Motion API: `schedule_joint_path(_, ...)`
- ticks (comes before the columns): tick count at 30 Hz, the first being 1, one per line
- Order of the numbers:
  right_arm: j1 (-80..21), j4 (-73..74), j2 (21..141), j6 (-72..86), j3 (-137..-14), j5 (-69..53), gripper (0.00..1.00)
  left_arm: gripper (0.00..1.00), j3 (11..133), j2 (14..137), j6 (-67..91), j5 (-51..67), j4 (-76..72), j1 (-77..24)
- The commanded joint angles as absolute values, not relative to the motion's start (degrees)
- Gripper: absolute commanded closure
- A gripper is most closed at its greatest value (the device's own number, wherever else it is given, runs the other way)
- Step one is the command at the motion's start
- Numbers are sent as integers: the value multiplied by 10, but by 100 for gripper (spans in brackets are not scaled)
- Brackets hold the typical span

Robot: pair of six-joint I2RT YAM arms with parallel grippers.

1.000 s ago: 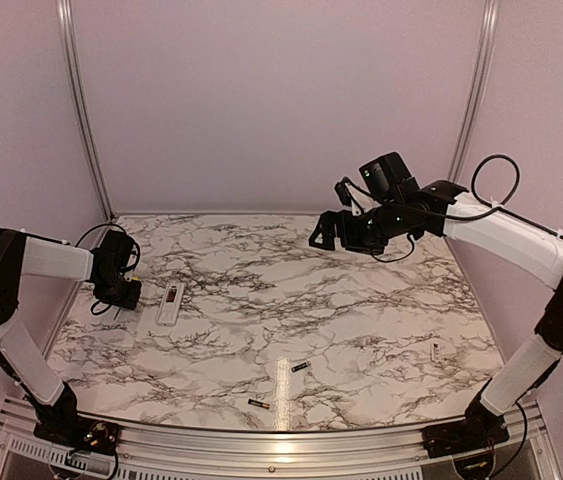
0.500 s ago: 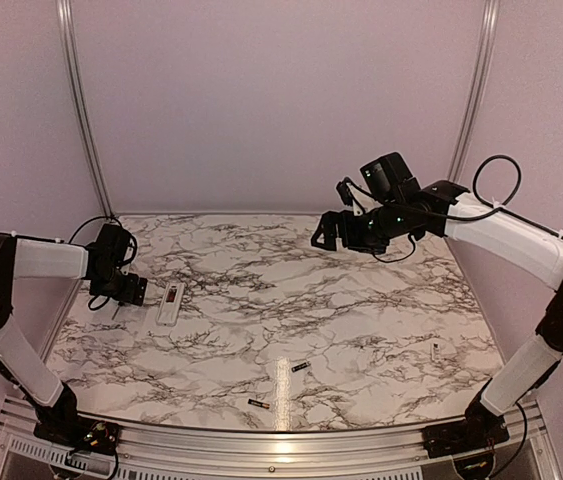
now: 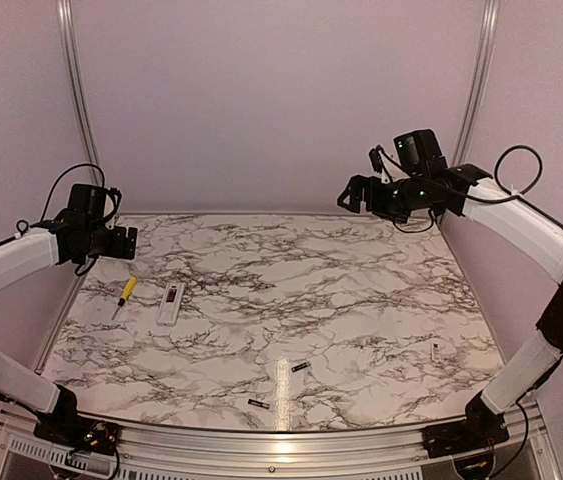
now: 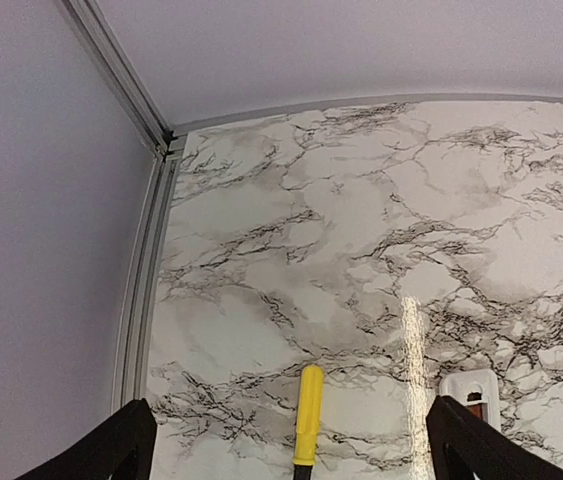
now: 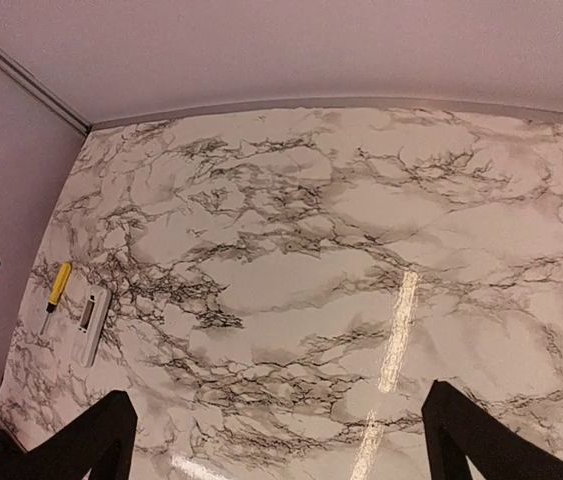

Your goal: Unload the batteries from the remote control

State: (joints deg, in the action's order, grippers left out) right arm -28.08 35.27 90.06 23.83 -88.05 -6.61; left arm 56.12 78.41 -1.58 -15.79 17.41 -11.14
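Observation:
The white remote control (image 3: 170, 302) lies flat at the left of the marble table, its dark recess facing up; its corner (image 4: 471, 390) shows in the left wrist view and the whole bar (image 5: 93, 322) in the right wrist view. Two dark batteries (image 3: 300, 367) (image 3: 258, 404) lie loose near the front edge. My left gripper (image 3: 121, 240) (image 4: 289, 410) hangs open above the back left corner, holding nothing. High at the back right, my right gripper (image 3: 351, 195) (image 5: 279, 400) is open and empty too.
A yellow-handled screwdriver (image 3: 125, 293) (image 4: 308, 415) (image 5: 57, 287) lies just left of the remote. A small pale speck (image 3: 434, 351) lies at the right. Lilac walls with metal rails (image 4: 143, 300) close the table at the left, back and right.
My left gripper has opened, left the screwdriver on the table beside the remote, and risen back to the left. The right arm has swung right and higher.

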Motion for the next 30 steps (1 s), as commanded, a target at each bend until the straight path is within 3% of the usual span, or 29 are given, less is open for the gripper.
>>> schedule_joint_path(1,-222,315,857,251,-887,-82,2,1,563,738,-32,-120,131,-109)
schedule_joint_path(14,-173,198,717,259,-735,20,2,1,425,600,-19,-46,-43,-109)
schedule_joint_path(30,-173,175,629,272,-651,56,2,1,393,600,64,-3,-157,-109)
